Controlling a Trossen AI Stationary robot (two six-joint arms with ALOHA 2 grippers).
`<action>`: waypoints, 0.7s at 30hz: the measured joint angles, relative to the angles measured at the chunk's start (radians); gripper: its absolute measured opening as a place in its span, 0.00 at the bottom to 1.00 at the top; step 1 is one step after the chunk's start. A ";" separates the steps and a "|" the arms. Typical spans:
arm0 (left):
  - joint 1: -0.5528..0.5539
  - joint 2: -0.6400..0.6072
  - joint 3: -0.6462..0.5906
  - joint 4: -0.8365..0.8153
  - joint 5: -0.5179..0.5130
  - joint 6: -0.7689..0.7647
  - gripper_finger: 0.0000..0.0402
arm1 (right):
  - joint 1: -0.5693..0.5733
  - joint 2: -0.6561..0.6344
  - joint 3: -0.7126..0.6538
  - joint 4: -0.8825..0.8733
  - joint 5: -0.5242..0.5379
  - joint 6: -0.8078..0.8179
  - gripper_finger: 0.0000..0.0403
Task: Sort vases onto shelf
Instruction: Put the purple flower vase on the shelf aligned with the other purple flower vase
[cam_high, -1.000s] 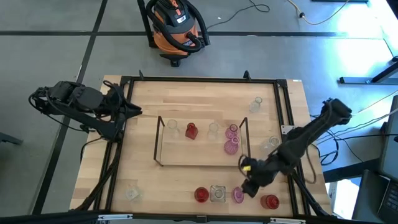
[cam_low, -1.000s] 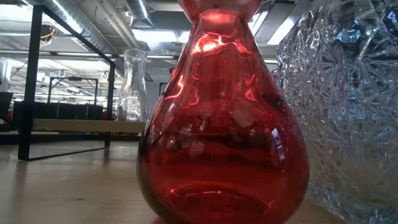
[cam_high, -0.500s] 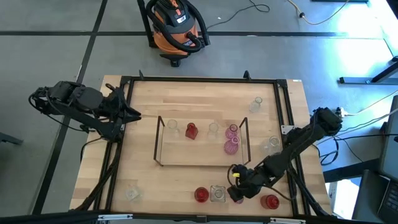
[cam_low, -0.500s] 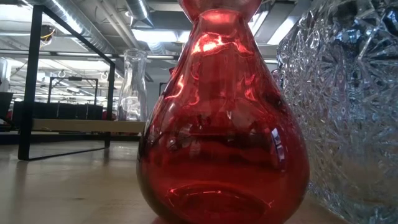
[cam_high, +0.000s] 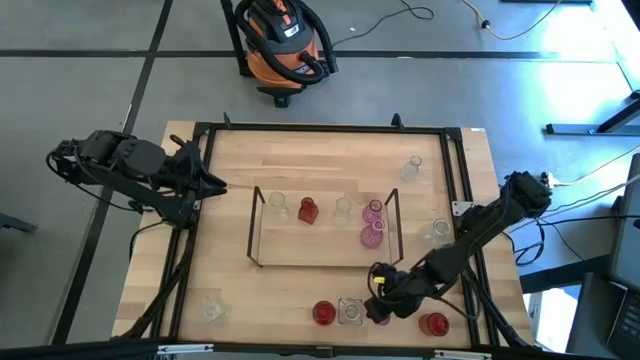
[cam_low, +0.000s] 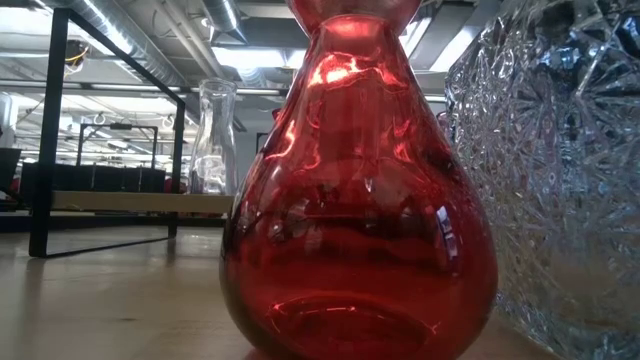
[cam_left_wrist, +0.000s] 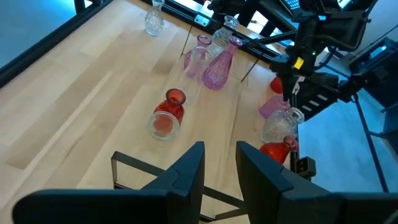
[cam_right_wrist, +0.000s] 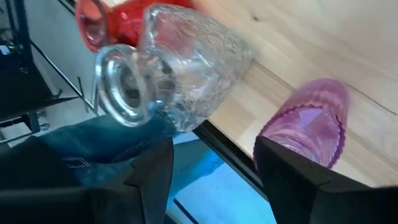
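The pale wooden bench (cam_high: 220, 280), edged by a large black frame, carries near its middle the low rack of thin dark wire, the shelf (cam_high: 255, 230), whose long axis runs left to right in the high view between two upright end frames. On the shelf stand a small clear glass vase (cam_high: 278, 206), a red glass vase (cam_high: 307, 211), another clear one (cam_high: 343, 209) and two pink ribbed glass vases (cam_high: 373, 224) close by the right end frame, all upright with their necks up. Broad bare wood lies to the left of the shelf and between it and the near edge. Along that near edge stands a row: a round-bellied red glass vase (cam_high: 323, 313), a clear cut-glass jar (cam_high: 349, 312), a pink ribbed glass vase (cam_high: 383, 316) and another red vase (cam_high: 433, 324), the first three nearly touching. The right gripper (cam_high: 380, 303) is low over the pink vase in this row, its jaws about half open, not yet on either side of it and holding nothing. The left gripper (cam_high: 210, 180) hangs at the bench's left edge, well apart from the shelf, jaws parted a little and empty. Single clear vases stand near the far right corner (cam_high: 413, 166), the right edge (cam_high: 437, 231) and the near left corner (cam_high: 212, 310).
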 joint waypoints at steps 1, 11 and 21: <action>0.000 0.000 0.000 0.000 -0.001 0.000 0.21 | 0.000 -0.003 0.004 -0.009 0.004 0.000 0.53; 0.000 0.000 0.000 0.002 -0.010 0.009 0.21 | 0.000 -0.015 0.144 -0.380 0.009 -0.021 0.53; 0.000 0.000 0.000 0.002 -0.020 0.008 0.21 | 0.000 -0.008 0.145 -0.441 -0.089 -0.015 0.53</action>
